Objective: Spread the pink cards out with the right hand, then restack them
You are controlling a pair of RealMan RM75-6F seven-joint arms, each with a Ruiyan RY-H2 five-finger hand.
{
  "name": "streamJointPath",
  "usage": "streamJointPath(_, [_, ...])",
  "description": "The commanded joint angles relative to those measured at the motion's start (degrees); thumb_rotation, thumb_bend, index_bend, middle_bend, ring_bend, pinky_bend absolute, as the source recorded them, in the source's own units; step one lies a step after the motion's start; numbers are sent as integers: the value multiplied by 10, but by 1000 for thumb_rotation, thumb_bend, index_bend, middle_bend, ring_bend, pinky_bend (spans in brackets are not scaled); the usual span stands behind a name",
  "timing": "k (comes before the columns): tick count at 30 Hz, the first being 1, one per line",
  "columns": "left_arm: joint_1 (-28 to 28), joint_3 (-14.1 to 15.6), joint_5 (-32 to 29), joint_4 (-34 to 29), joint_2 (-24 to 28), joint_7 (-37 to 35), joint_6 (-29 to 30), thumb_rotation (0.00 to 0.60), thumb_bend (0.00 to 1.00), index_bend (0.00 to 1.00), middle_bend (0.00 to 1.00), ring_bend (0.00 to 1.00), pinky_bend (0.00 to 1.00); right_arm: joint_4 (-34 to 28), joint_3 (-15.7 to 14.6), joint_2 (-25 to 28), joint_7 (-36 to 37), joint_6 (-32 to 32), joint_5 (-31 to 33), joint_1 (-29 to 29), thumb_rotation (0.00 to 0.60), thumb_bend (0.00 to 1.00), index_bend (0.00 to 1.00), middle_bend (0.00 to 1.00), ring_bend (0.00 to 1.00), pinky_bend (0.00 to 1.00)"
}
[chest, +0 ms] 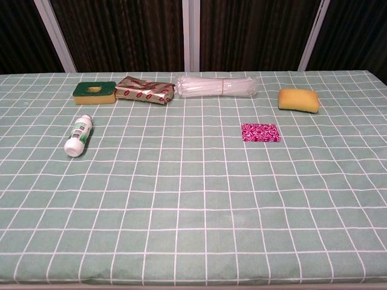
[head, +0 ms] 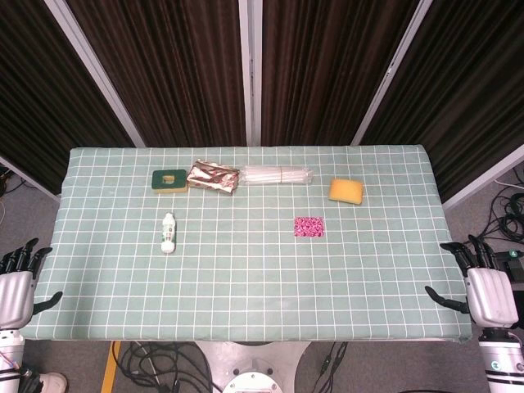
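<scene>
Green checkered cloth covers the desk (head: pixel 246 278); the pink cards (head: pixel 309 226) sit as a flat speckled rectangle. Right hand (head: pixel 489 291) and left hand (head: pixel 16 282) hang off the edges, fingers apart, holding nothing.

Head view high, looking down, chest view low, nearer, same table (head: pixel 246 295)

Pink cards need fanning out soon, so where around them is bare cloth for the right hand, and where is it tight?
Bare cloth lies in front of the pink cards to the table's near edge, and leftward to the white bottle. The right hand waits off the near right corner. Behind, it is tighter: yellow sponge, clear straw bundle, foil packet.
</scene>
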Motion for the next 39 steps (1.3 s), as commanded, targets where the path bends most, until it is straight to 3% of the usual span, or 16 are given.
streamJointPath(1, [0,0,0,0,0,-1,0,600,91,268,195,153,168,-1,1,0,0,2,-3,0,481,61,216,208,12,78])
streamJointPath(13, [2,0,4,-2,3,-1,4,600,91,268,195,153,168,-3,0,2,4,2,-13,2,485,61,215,208,14,78])
streamJointPath(19, [1,-1,8,-5,4,-3,4,600,91,268,195,153,168,-14,2,2,-9,-46,-26,36,485,60,215,209,15,78])
streamJointPath(25, [1,0,4,-1,1,-5,0,600,91,268,195,153,168,-18,25,-23,-45,-150,18,105,480,75,215,201,15,77])
streamJointPath(31, [2,0,-3,6,-1,-14,-5,600,91,268,195,153,168,30,54,-91,-83,-258,78,191,473,109,215,156,5,74])
streamJointPath(35, [5,4,-6,11,-4,-17,-8,600,91,268,195,153,168,81,71,-143,-123,-325,140,248,418,185,216,94,0,1])
streamJointPath(39, [7,4,-9,15,-6,-19,-9,600,91,268,195,153,168,138,79,-192,-148,-374,189,294,355,304,230,45,0,0])
